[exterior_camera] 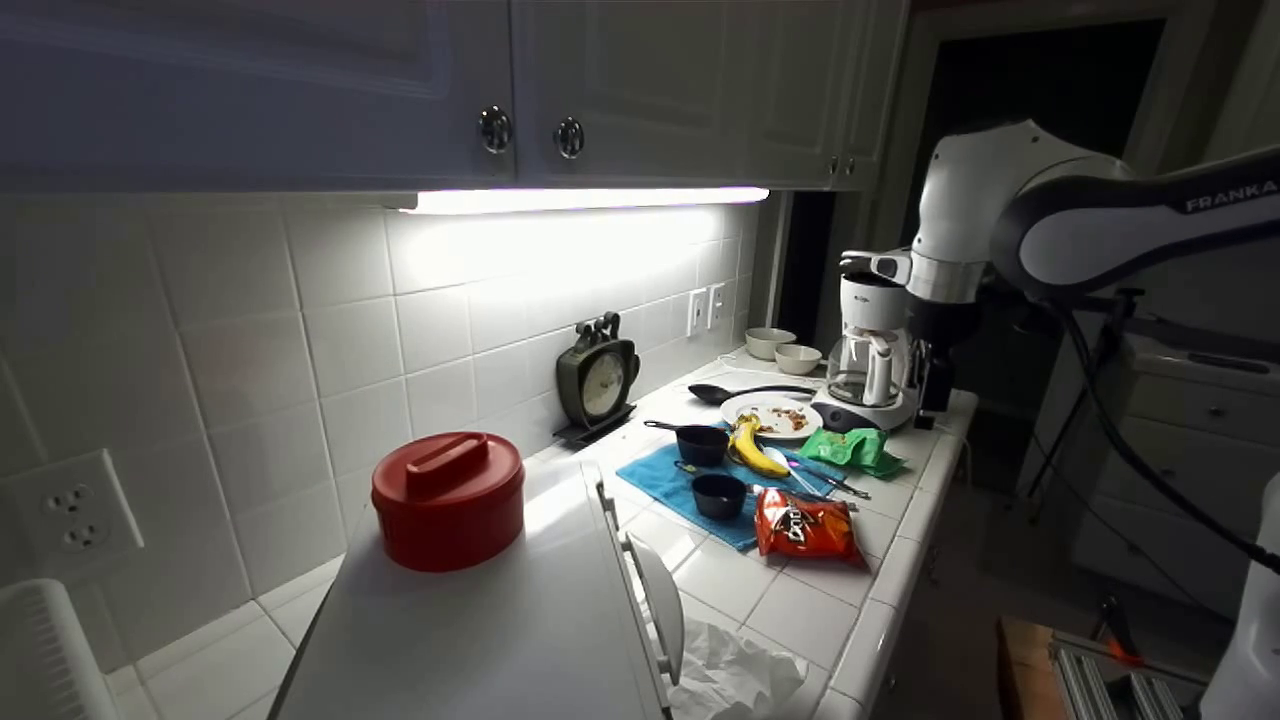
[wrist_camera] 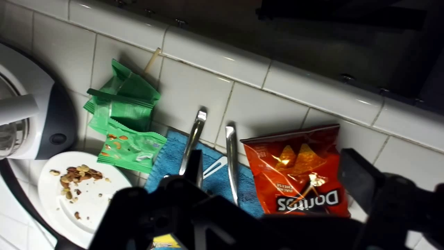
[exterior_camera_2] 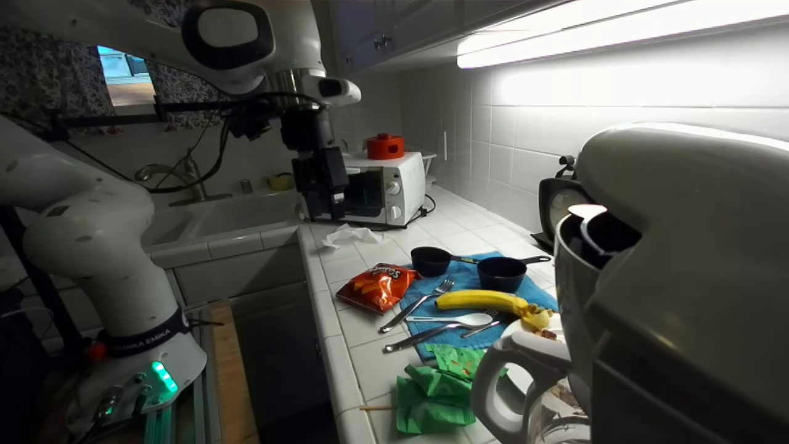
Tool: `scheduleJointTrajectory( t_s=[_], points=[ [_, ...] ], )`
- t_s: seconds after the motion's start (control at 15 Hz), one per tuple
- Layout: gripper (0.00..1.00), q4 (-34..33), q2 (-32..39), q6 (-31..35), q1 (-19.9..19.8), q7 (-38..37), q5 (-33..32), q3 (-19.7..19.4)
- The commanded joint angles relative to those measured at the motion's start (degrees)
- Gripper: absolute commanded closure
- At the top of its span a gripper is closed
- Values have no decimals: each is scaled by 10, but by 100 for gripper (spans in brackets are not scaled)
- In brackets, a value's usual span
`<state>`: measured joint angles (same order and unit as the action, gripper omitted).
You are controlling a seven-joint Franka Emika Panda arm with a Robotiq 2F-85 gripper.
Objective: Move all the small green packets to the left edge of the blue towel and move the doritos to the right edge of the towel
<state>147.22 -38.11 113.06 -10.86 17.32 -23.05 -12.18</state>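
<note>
Spread wide, gripper hangs above counter; Doritos and green packets lie at the edges of the blue towel

The gripper points down with its black fingers far apart; in the wrist view the Doritos show beyond, between them. In an exterior view it hangs above the counter, in line with a white toaster oven that carries a red lidded pot.

With the towel as a clock face in the wrist view, the Doritos, a red Nacho Cheese bag, lie at three o'clock, mostly on white tile, one side meeting the cloth. The green packets are bunched at ten o'clock; the one printed with nuts laps the towel's corner, and the rest lie on the tile. Their exact count is hard to tell. A thin wooden stick pokes out from the bunch toward one o'clock, reaching the counter's rim.

A white plate of nuts sits at nine o'clock, and the white coffee maker stands past it, near half past nine. On the towel lie a banana, two black measuring cups, a white plastic spoon and metal cutlery. The banana's stub end reaches the plate.
</note>
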Motion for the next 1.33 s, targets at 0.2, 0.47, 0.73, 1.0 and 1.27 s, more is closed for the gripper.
scheduleJointTrajectory(
  t_s=[0.2,0.47,0.73,1.0,1.27],
  points=[
    [0,59,2,138,-66,-18,-70,-43],
    [0,41,3,106,-55,-2,-47,-31],
    [0,40,3,106,-54,-2,-48,-27],
    [0,40,3,106,-54,-2,-48,-27],
    [0,40,3,106,-54,-2,-48,-27]
  ],
)
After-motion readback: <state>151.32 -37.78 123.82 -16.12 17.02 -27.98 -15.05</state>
